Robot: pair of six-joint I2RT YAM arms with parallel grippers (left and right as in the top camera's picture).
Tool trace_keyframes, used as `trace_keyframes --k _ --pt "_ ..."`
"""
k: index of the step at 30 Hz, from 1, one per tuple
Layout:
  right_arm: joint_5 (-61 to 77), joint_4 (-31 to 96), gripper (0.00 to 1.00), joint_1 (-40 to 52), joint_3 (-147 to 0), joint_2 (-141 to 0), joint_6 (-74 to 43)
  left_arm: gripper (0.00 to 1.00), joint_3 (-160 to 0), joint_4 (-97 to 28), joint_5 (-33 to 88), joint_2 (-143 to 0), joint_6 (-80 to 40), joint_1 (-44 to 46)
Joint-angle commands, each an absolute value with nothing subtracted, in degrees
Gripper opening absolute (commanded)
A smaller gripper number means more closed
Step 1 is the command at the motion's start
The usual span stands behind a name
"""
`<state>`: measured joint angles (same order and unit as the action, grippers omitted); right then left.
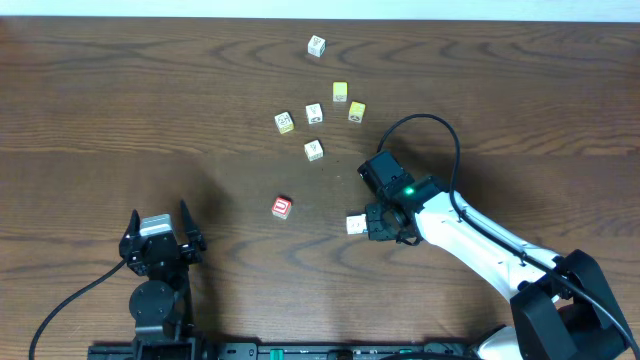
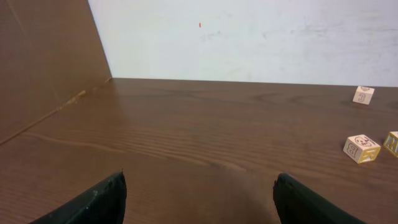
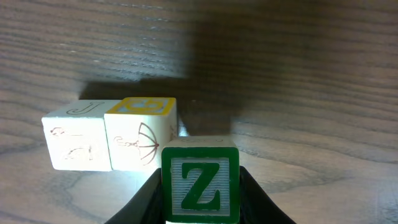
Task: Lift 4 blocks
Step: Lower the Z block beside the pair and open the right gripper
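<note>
Right gripper [image 3: 200, 191] clamped on green Z block [image 3: 200, 180], low over table [image 1: 100, 100]; lowering step in hand, clearance unclear. Left gripper [image 2: 200, 180] wide, empty. Next: lower straight down, release, then take red block [image 1: 282, 207].

Wooden table [image 1: 120, 90] bears scattered letter cubes [image 1: 314, 113].

We take this for a robotics lab bench, not a home. A black arm [image 1: 155, 300] and a white arm [image 1: 480, 245] stand at the near edge of a wood-grain table [image 1: 100, 100], with a black cable [image 1: 455, 150] looping across. We see a bare white wall [image 2: 249, 37] behind, a brown board [image 2: 43, 62] alongside, and toy letter blocks [image 1: 314, 113] scattered about.
</note>
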<state>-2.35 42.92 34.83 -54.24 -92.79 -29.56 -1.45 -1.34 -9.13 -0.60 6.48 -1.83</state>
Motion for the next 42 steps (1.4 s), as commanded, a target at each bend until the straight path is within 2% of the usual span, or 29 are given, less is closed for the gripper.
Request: trace_keyframes --k 1,9,15,21,27,34,37,42 --pt "-3.95 42.85 0.07 35.83 -54.11 -92.9 -31.53 0.76 -0.23 -3.4 -9.45 -0.34 7.29 -2.07" --pt "-8.93 42.76 0.17 35.55 -54.11 -92.9 -34.2 0.76 -0.23 -3.4 -9.45 -0.34 7.29 -2.07" --pt "-10.85 41.54 0.15 35.57 -54.04 -92.9 -34.28 0.76 -0.23 -3.4 -9.45 -0.34 7.29 -2.07" --pt "-13.04 37.8 0.21 35.55 -51.66 -92.9 -34.28 0.76 -0.23 -3.4 -9.45 -0.34 7.29 -2.07" --pt "-12.88 34.74 0.2 35.57 -47.59 -92.9 -36.4 0.76 -0.23 -3.4 -9.45 -0.34 7.29 -2.07" --pt "-12.38 32.91 0.23 35.57 -46.68 -92.9 -36.34 0.76 -0.23 -3.4 -9.45 -0.34 7.29 -2.07" --pt "-12.38 32.29 0.28 35.57 -46.68 -92.9 -36.34 0.76 -0.23 -3.4 -9.45 -0.34 7.29 -2.07" --pt "-12.38 32.32 0.47 35.57 -46.68 -92.9 -36.36 0.76 -0.23 -3.4 -9.45 -0.34 7.29 -2.07"
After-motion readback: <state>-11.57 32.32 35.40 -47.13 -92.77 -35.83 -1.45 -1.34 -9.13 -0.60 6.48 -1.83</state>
